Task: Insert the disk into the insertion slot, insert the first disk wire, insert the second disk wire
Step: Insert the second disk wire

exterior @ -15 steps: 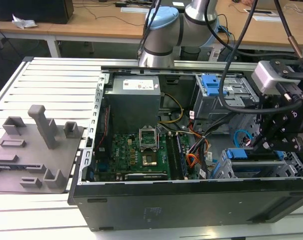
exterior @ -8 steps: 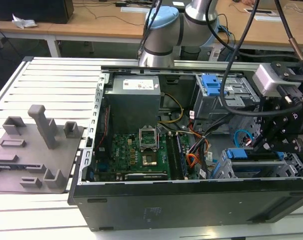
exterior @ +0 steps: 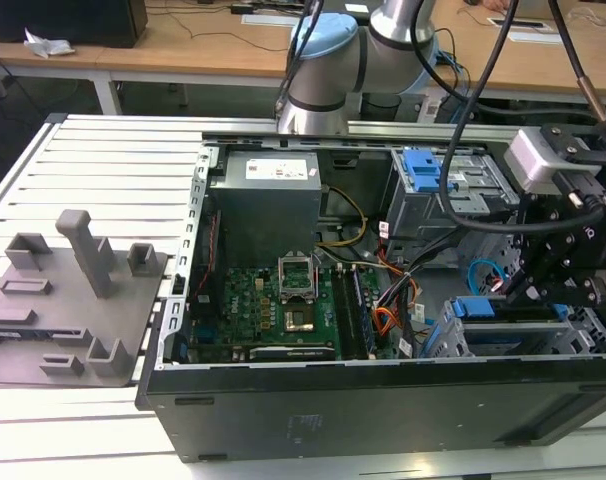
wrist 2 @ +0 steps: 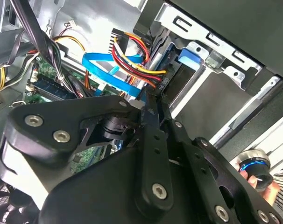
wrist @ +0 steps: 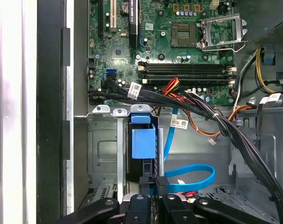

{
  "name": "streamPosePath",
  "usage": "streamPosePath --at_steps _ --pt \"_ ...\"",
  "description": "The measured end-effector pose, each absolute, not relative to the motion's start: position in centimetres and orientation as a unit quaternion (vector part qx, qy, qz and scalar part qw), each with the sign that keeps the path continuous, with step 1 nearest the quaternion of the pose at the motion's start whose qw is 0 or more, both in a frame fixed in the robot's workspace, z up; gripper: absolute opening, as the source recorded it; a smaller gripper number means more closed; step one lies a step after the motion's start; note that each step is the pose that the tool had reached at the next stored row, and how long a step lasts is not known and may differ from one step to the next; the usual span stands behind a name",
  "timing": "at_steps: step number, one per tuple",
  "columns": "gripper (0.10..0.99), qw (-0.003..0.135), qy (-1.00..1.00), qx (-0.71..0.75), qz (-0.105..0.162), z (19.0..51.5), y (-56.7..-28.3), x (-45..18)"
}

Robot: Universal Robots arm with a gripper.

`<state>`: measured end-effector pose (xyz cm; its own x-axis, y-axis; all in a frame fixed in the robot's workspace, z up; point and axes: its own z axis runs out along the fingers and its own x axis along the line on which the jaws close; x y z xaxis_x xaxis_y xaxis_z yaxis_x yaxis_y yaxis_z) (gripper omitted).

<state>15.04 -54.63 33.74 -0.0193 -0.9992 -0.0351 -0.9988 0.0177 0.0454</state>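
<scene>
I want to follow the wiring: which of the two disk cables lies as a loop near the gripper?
The light-blue cable: one flat, smooth band looped by the gripper. The other is a bundle of orange, red and black wires.

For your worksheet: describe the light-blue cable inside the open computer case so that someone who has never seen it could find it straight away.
Start at the green motherboard in the first wrist view. Below it stands the silver drive cage with a blue carrier slotted in. Beside it, the light-blue cable loops across the case floor: one flat, smooth ribbon, unlike the neighbouring red, orange and black wire bundle.
</scene>
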Motion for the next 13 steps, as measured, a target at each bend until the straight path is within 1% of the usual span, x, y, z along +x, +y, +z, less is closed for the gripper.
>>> streamPosePath --at_steps 5,6,7,8,12,13 --pt "0.165 0.003 -0.713 0.7 -0.029 33.5 -54.6 15.1" --pt "0.176 0.003 -0.713 0.7 -0.029 33.5 -54.6 15.1" --pt "0.235 0.003 -0.713 0.7 -0.029 33.5 -54.6 15.1" --pt "0.235 0.003 -0.713 0.7 -0.029 33.5 -54.7 15.1" --pt "0.235 0.003 -0.713 0.7 -0.029 35.5 -54.6 15.1" --pt "0.224 0.003 -0.713 0.7 -0.028 35.9 -54.6 15.1"
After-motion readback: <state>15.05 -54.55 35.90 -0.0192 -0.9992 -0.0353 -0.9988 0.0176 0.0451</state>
